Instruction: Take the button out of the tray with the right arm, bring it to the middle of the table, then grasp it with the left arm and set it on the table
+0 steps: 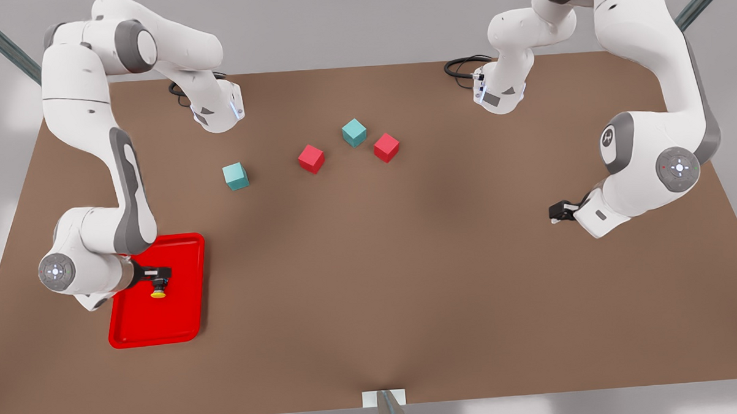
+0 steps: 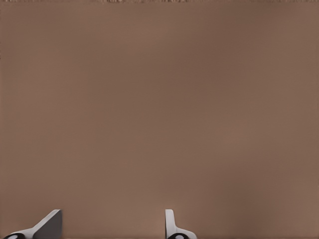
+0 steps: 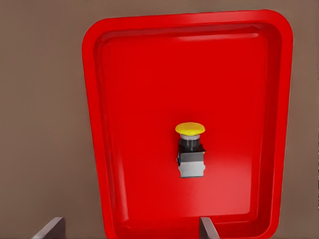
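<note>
Nearest the front view's left corner lies the bright red shallow rectangular tray [image 1: 186, 250] on the matte brown tabletop [image 1: 371, 280]. The tiny push-button with black base and yellow cap [image 3: 190, 149] lies on its side on the tray floor. The right black two-finger gripper [image 1: 161, 277] hangs over the tray above the button, fingers [image 3: 207, 229] spread apart and empty. On the front view's right, the left gripper [image 1: 557, 211] waits above bare table, fingers [image 2: 172, 226] apart, holding nothing. Farther back sit two teal cubes [image 1: 235, 176] and two red cubes [image 1: 311, 158], well apart from the tray.
</note>
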Controlling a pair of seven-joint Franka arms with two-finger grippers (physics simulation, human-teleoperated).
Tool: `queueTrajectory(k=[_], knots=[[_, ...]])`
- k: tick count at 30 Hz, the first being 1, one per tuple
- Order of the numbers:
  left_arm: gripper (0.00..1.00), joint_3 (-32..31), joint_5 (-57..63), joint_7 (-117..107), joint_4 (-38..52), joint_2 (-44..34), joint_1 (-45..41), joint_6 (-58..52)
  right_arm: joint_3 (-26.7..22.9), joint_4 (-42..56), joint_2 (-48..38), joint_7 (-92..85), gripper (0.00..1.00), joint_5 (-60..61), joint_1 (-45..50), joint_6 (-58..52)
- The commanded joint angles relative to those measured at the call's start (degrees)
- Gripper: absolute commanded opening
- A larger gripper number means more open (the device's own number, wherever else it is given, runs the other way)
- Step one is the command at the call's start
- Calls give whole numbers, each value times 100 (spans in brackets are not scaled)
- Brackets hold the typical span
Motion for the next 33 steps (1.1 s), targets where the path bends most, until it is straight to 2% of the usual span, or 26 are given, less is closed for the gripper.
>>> queueTrajectory(k=[1,5,6,8,9,12,19,24,33], knots=[[100,-3,5,-64,-9,-2,-39,2,1,54,116,-139,100,-30,-27,451],[100,-3,5,-73,0,-2,-48,19,-7,28,204,-191,100,-126,-150,495],[100,-3,5,-64,0,-2,-48,11,343,27,213,-516,100,-144,-615,495],[100,-3,5,-178,0,-2,-66,2,590,-52,257,-490,100,-188,-967,565],[100,-3,5,-178,0,-2,-74,2,906,-52,371,-595,100,-179,-1353,609],[100,-3,5,-178,-9,-2,-74,2,1715,-780,345,-1105,100,-636,-2233,1522],[100,-3,14,-178,9,60,-83,55,1715,-1256,301,-1167,100,-1287,-2066,2199],[100,-3,14,-169,0,60,-83,46,1715,-1264,398,-1070,100,-1278,-2057,2419],[100,6,23,-178,-17,34,-127,-16,1715,-1792,433,-1079,100,-1216,-2163,3474]])
